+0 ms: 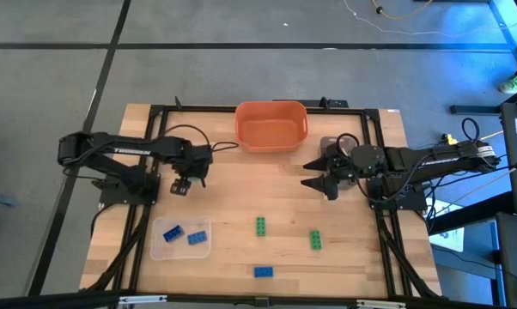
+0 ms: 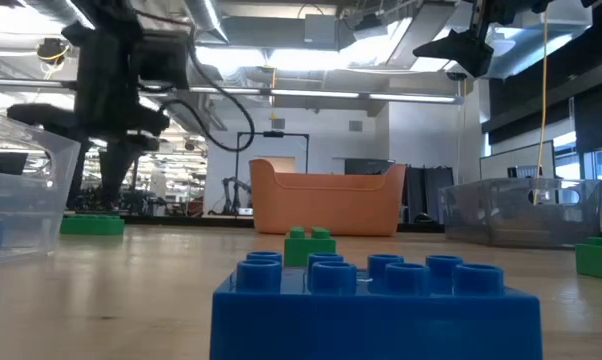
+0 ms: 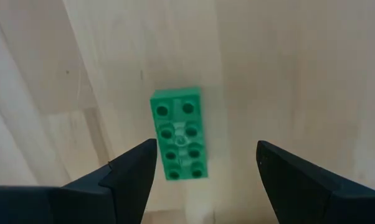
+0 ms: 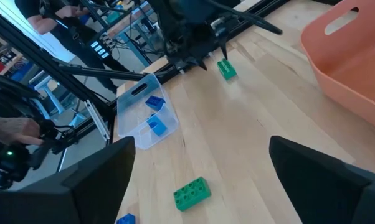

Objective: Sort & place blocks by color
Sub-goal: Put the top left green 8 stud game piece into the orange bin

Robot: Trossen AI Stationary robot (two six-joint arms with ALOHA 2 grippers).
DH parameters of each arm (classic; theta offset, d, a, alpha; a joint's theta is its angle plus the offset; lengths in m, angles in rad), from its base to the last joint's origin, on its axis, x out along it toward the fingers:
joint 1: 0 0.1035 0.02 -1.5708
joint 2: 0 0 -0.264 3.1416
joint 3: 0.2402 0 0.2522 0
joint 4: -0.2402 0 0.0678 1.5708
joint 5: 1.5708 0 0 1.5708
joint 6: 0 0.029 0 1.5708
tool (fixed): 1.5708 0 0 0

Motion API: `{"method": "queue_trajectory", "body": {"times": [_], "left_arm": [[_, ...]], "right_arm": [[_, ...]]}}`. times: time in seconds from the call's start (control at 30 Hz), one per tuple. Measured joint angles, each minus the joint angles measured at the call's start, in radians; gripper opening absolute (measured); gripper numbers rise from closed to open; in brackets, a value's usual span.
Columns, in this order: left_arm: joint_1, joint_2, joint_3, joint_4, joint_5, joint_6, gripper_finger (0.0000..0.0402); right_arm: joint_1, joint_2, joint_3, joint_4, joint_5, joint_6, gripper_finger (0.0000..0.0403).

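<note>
My left gripper point(image 1: 183, 184) hangs open over a green block point(image 3: 180, 134) that lies flat on the table, studs up. Its fingers stand on either side of the block and above it, touching nothing. The right wrist view shows the same block point(image 4: 226, 69) under that gripper. My right gripper point(image 1: 313, 173) is open and raised above the table right of centre, near the orange bowl. Two more green blocks point(image 1: 263, 226) point(image 1: 315, 239) and a blue one point(image 1: 264, 271) lie toward the near edge. Two blue blocks point(image 1: 173, 232) point(image 1: 197, 238) lie in a clear tray. No tan blocks are in view.
The orange bowl point(image 1: 271, 124) sits at the far edge in the middle. The clear tray point(image 1: 159, 249) lies near the near-left corner. Another clear tray point(image 2: 521, 210) sits under the right arm at the far right. A dark frame runs around the table.
</note>
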Motion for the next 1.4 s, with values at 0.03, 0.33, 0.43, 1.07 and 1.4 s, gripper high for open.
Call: {"method": "queue_trajectory", "body": {"times": [0.03, 0.33, 0.43, 1.07, 1.4], "left_arm": [[0.009, 0.013, -0.007, 0.016, -0.001, 0.006, 0.0266], [0.079, 0.088, -0.062, 0.073, -0.047, 0.028, 0.0265], [0.091, 0.099, -0.082, 0.078, -0.045, 0.045, 0.0265], [0.094, 0.102, -0.117, 0.138, -0.027, 0.093, 0.0196], [0.097, 0.1, -0.061, 0.096, -0.022, 0.019, 0.0128]], "right_arm": [[0.0, 0.0, 0.0, -0.001, 0.0, 0.0, 0.0371], [0.0, 0.0, 0.0, -0.002, 0.0, 0.0, 0.0371], [0.0, 0.0, 0.0, -0.002, -0.001, 0.0, 0.0371], [0.0, 0.0, 0.0, -0.002, -0.002, 0.0, 0.0371], [0.0, 0.0, 0.0, -0.002, -0.001, 0.0, 0.0371]]}}
